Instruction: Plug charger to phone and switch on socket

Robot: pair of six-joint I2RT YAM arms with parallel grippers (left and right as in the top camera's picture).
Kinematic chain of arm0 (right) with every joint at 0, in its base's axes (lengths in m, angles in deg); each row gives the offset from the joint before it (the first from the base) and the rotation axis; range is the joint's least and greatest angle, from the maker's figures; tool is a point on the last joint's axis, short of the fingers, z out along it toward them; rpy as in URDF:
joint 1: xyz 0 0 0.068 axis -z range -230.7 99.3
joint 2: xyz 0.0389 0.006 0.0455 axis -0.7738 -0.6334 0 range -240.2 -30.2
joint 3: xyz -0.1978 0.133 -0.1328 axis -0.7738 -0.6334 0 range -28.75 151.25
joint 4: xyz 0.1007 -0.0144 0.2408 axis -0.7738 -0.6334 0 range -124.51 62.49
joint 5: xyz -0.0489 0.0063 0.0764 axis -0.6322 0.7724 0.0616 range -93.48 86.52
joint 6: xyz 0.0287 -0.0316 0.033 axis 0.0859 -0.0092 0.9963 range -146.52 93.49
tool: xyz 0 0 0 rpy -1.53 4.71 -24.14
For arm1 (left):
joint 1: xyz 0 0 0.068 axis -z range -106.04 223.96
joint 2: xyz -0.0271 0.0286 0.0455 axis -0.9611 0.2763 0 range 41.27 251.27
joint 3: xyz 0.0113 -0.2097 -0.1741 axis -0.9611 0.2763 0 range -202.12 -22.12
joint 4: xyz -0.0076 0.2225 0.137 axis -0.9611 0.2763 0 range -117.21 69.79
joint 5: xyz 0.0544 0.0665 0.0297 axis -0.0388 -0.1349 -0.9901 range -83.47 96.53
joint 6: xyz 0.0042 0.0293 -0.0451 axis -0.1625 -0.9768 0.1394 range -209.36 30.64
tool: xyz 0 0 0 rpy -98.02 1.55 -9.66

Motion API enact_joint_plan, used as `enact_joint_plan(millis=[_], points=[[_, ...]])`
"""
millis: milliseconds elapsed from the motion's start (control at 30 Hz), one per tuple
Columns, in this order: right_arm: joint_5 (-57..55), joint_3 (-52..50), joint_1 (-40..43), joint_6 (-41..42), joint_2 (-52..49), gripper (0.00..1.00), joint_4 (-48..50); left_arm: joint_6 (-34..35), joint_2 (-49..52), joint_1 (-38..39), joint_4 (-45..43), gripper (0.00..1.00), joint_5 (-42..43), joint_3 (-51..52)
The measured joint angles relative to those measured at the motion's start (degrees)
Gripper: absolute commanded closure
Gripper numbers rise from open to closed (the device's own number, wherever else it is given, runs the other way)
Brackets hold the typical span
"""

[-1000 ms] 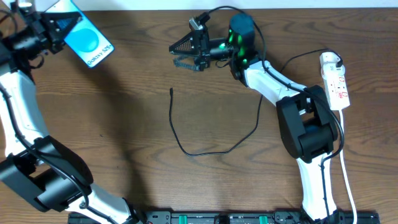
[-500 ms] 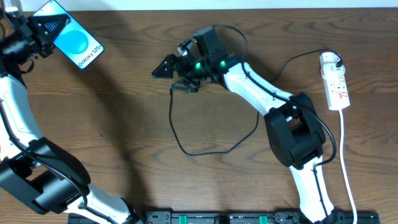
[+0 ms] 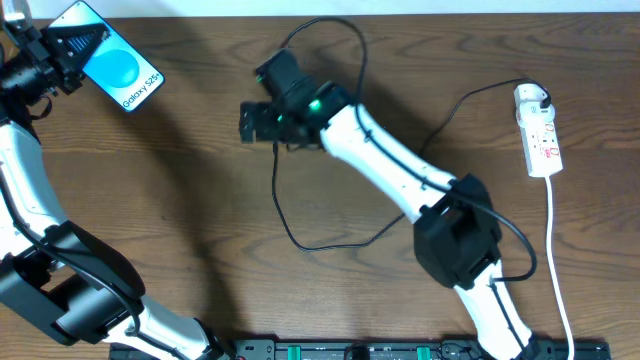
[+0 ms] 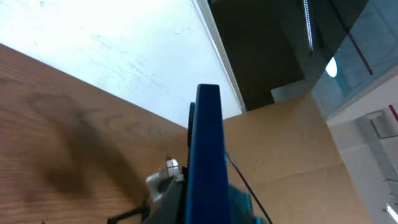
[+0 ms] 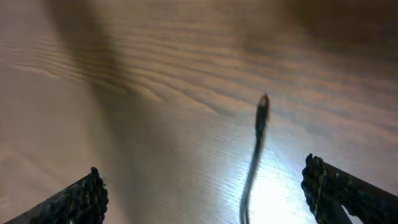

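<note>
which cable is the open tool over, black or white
The thin black charger cable; its plug tip lies between the spread fingers of the right tool. The white cord trails from the power strip, well away.

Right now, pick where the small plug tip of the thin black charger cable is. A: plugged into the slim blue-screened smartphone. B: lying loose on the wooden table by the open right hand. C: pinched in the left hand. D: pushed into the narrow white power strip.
B: the plug tip lies bare on the wooden table before the open right hand, touching neither finger; the smartphone is apart, in the left hand.
</note>
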State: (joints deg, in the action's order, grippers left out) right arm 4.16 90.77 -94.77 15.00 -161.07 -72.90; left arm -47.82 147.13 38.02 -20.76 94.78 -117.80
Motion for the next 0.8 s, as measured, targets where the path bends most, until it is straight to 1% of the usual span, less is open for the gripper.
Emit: enact_joint_plan(millis=[67, 167, 333, 500, 800], points=[[-3.26, 0.00, -1.09, 0.66, 0.00, 0.01, -1.60, 0.00, 0.00, 0.00, 0.02, 0.93, 0.00, 0.00], [-7.63, 0.00, -1.53, 2.49, 0.00, 0.04, -3.93, 0.00, 0.00, 0.00, 0.02, 0.93, 0.00, -0.02], [-11.78, 0.02, -1.36, 4.79, 0.00, 0.09, -5.77, 0.00, 0.00, 0.00, 0.04, 0.93, 0.00, 0.00], [-12.87, 0.11, -1.60, 5.68, -0.42, 0.11, -6.32, 0.00, 0.00, 0.00, 0.22, 0.93, 0.00, 0.00], [-12.41, 0.35, -2.75, 6.27, -5.33, 0.14, -6.97, 0.00, 0.00, 0.00, 0.37, 0.93, 0.00, 0.00]])
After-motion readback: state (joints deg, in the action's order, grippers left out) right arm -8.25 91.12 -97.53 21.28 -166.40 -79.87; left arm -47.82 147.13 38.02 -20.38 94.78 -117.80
